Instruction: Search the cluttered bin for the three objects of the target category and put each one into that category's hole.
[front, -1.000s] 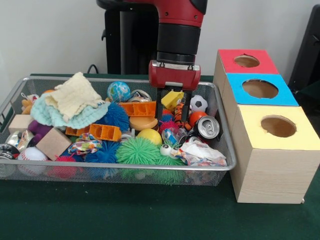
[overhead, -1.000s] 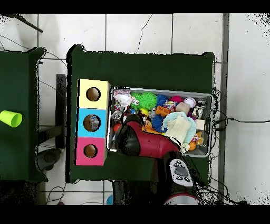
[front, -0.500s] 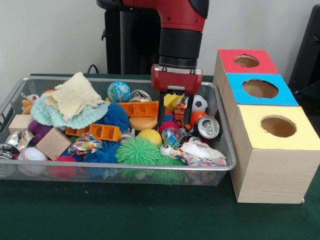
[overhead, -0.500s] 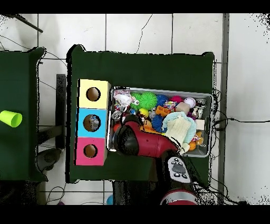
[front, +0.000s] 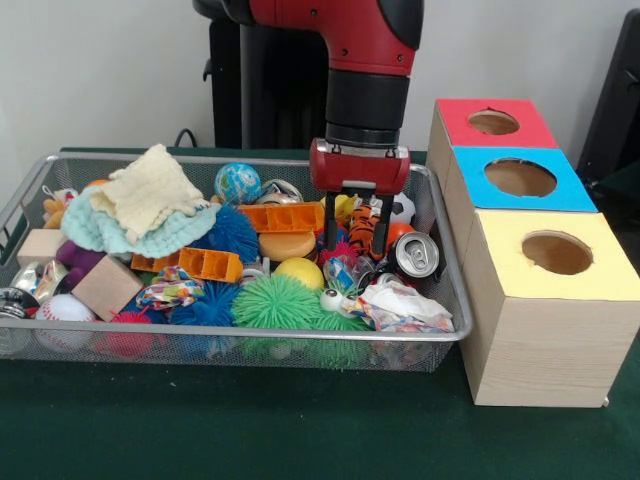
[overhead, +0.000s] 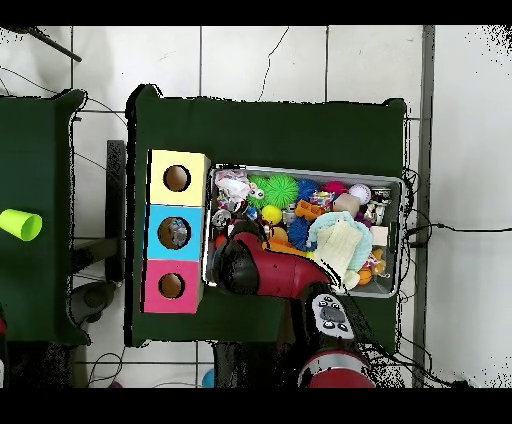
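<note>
Above the bin (front: 445, 300), the gripper (front: 356, 247) has come down, open around a striped tiger toy (front: 362, 222).

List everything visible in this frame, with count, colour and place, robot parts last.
wire bin: one, silver mesh, on the green table.
sorting boxes: three, wooden, red, blue and yellow tops, each with a hole, beside the bin.
cloths: cream on pale green, two, bin's left.
spiky balls: several, green, blue, pink, bin's front.
orange blocks: at least two, bin's middle.
drink can: one, silver, right side.
soccer ball: one, black and white, back right.
globe ball: one, blue, back.
wooden cubes: two, left.
striped tiger toy: one, orange, between the tool's fingers.
tool: one, red body, open around the tiger toy.
</note>
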